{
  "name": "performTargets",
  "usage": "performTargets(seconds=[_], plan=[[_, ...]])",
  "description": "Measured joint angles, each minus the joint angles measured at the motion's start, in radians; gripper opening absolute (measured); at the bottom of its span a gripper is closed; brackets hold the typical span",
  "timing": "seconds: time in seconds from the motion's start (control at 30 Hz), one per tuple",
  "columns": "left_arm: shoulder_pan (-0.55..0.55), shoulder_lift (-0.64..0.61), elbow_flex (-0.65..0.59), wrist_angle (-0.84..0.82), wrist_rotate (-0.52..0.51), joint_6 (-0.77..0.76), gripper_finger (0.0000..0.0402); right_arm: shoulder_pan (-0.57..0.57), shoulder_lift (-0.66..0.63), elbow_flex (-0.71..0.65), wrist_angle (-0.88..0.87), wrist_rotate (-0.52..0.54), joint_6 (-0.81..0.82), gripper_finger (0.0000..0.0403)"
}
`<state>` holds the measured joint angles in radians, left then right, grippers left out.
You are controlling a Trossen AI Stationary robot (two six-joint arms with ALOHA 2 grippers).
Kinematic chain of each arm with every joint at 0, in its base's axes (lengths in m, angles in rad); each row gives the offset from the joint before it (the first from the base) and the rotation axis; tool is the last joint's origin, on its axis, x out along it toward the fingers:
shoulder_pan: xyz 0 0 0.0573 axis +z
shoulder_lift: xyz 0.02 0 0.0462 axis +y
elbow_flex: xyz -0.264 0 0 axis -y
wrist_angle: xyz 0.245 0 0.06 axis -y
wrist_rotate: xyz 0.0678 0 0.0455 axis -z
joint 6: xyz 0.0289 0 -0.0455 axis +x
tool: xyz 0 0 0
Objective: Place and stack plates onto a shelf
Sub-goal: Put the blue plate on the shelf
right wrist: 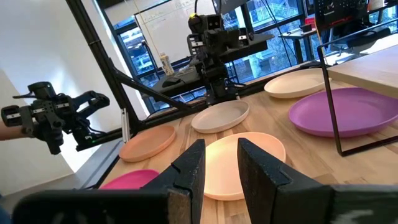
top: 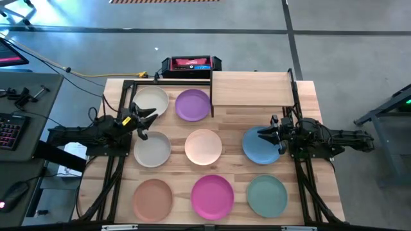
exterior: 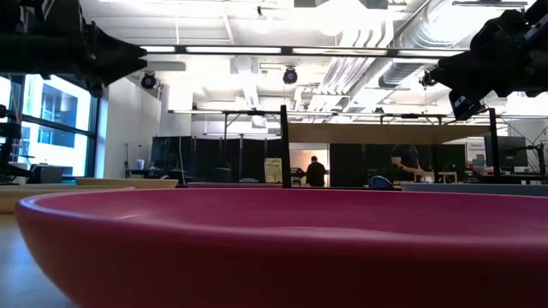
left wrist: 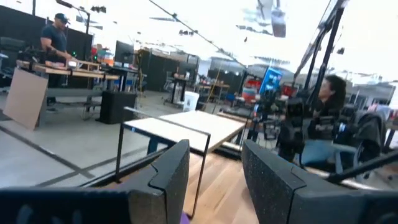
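Plates, eight round shallow matte ones, lie flat on the wooden surface (top: 308, 96); no readable writing shows anywhere. From the left: round cream plate (top: 151, 100), grey-beige plate (top: 153, 150) and terracotta plate (top: 153, 197); then purple plate (top: 192, 104), peach plate (top: 203, 146) and magenta plate (top: 213, 196); then blue plate (top: 259, 146) and teal green plate (top: 267, 195). Behind, the light-wood shelf (top: 250, 88) on thin black posts is bare. Left pincer (top: 142, 121) hangs open between cream and grey-beige. Right pincer (top: 266, 133) hovers over the blue plate, fingers (right wrist: 190, 169) slightly apart, gripping nothing.

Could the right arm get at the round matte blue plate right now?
Probably yes: the right end effector hovers open and empty over the round matte blue plate, with nothing lying on top of it.
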<state>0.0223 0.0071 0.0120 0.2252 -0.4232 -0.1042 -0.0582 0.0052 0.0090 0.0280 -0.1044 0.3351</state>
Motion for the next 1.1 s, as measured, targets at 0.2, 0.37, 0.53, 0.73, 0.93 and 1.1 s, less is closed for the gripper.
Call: performTargets(seconds=[0.2, 0.37, 0.53, 0.73, 0.93, 1.1], plan=[[0.0, 0.0, 0.0, 0.062, -0.002, -0.063, 0.0138, 0.0, 0.0, 0.0, 0.0, 0.0, 0.006, 0.0075], [0.0, 0.0, 0.0, 0.071, -0.009, -0.181, 0.0138, 0.0, 0.0, 0.0, 0.0, 0.0, 0.005, 0.0075], [0.0, 0.0, 0.0, 0.081, -0.018, -0.306, 0.0138, 0.0, 0.0, 0.0, 0.001, 0.021, -0.031, 0.0075], [0.0, 0.0, 0.0, 0.084, -0.051, -0.366, 0.0138, 0.0, 0.0, 0.0, 0.016, 0.031, -0.022, 0.0075], [0.0, 0.0, 0.0, 0.088, -0.055, -0.372, 0.0138, 0.0, 0.0, 0.0, 0.129, 0.026, -0.086, 0.0075], [0.0, 0.0, 0.0, 0.088, -0.055, -0.392, 0.0138, 0.0, 0.0, 0.001, 0.189, 0.04, -0.119, 0.0075]])
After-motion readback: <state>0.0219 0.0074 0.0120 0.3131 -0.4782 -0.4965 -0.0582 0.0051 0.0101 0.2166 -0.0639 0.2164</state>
